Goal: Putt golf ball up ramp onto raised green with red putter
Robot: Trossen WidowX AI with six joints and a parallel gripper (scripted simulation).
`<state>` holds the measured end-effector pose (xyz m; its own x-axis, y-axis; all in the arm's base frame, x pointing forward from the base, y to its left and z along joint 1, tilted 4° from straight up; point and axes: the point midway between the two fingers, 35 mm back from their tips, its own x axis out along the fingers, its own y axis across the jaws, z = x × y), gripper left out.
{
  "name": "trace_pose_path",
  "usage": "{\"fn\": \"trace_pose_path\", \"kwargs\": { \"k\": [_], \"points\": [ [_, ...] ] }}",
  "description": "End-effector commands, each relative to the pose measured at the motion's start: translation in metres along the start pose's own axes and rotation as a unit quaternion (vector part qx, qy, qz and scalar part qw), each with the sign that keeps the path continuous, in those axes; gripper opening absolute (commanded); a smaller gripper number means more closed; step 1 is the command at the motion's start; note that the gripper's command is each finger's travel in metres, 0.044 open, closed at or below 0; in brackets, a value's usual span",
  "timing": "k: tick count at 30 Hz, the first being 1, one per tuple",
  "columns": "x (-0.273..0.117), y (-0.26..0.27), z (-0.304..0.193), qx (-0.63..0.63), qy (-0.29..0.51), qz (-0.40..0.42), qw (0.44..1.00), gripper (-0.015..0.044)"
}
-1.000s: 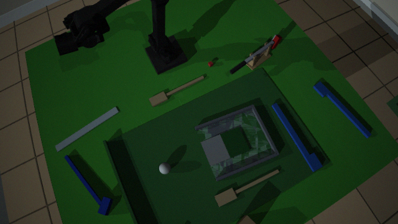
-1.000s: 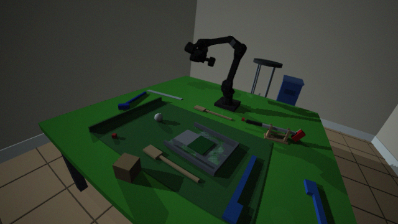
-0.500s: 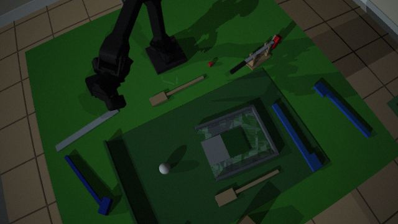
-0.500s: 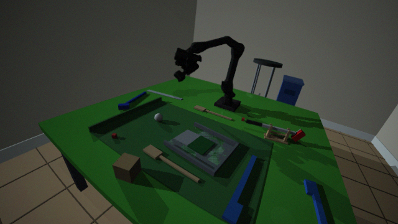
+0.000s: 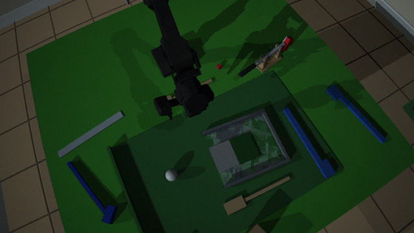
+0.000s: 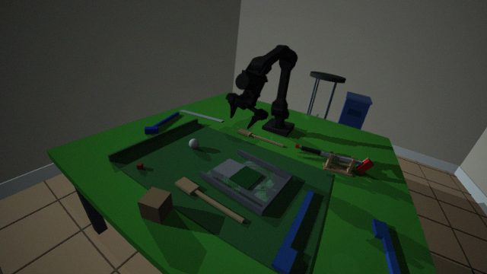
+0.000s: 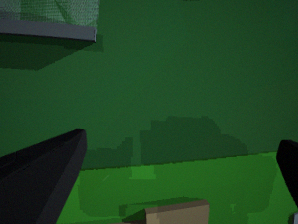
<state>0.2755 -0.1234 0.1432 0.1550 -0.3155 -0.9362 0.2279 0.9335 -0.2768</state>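
Observation:
The red putter, with its red head (image 5: pixel 286 43) (image 6: pixel 365 166), grey shaft and black grip, rests on a small wooden stand (image 5: pixel 269 64) (image 6: pixel 337 168). The white golf ball (image 5: pixel 171 175) (image 6: pixel 193 144) lies on the dark green mat, off the open side of the walled enclosure. The light grey ramp (image 5: pixel 224 156) (image 6: pixel 227 167) leads to the raised dark green square (image 5: pixel 245 147) (image 6: pixel 246 177) inside it. My gripper (image 5: pixel 182 116) (image 6: pixel 240 122) (image 7: pixel 184 144) is wide open and empty, above the mat's edge and a wooden mallet, well away from the putter's grip.
The wooden mallet (image 6: pixel 262 138) (image 7: pixel 177 213) lies below my gripper; another wooden mallet (image 5: pixel 235 204) (image 6: pixel 186 186) lies beside the enclosure wall (image 5: pixel 277 136) (image 7: pixel 50 30). A red cube (image 5: pixel 218 66) (image 6: pixel 297 145) lies near the putter's grip. Several blue clubs and a grey bar (image 5: pixel 90 134) lie around; a brown block (image 6: pixel 155 205) stands near the edge.

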Motion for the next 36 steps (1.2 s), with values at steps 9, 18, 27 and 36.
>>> {"fn": "trace_pose_path", "kwargs": {
  "k": [9, 18, 27, 36],
  "points": [
    [-0.037, 0.196, -0.022, -0.515, -0.072, 0.171, 0.837, 0.044],
    [-0.069, 0.283, -0.077, -0.742, -0.132, 0.239, 0.613, 0.044],
    [-0.064, 0.287, -0.079, -0.747, -0.134, 0.24, 0.606, 0.044],
    [-0.04, 0.293, -0.083, -0.747, -0.134, 0.24, 0.606, 0.044]
  ]
}}
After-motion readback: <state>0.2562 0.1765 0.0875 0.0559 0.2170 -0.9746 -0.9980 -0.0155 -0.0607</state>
